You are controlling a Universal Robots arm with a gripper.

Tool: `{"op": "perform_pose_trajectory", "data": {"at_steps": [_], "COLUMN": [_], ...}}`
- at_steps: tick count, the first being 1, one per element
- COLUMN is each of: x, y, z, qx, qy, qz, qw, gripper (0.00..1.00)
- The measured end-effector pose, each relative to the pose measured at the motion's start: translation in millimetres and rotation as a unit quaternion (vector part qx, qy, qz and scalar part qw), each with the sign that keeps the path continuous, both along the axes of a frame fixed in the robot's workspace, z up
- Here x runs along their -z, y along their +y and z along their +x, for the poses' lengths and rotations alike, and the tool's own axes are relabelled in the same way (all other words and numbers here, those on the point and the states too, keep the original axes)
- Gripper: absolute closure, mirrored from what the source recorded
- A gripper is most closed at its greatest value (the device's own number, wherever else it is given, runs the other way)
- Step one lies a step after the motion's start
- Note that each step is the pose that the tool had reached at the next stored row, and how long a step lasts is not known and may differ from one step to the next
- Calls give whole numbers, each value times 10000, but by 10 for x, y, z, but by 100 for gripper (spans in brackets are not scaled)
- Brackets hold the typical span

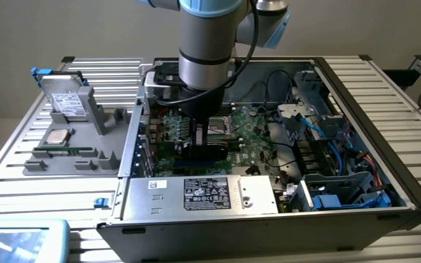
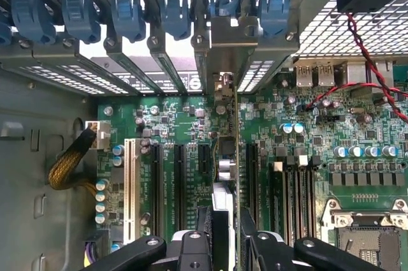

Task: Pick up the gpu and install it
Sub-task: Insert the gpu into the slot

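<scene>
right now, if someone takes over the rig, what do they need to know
Gripper: fingers shut on the gpu, down inside the open computer case.
Gpu: upright on edge over the motherboard slots, bracket end at the rear slot openings.
Done: gpu picked up and at the board.
Left: not released; cannot tell if it is fully seated.
</scene>
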State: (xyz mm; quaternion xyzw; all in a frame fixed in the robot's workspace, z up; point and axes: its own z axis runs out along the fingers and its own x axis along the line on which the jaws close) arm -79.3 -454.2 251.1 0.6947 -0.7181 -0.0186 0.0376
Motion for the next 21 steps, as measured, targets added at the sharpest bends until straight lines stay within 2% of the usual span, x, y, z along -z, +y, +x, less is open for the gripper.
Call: {"op": "perform_pose_trajectory", "data": {"at_steps": [21], "x": [12], "y": [26], "z": [-18], "qx": [0], "qy": [-1], "qz": [1], "qw": [10000], "gripper": [72]}}
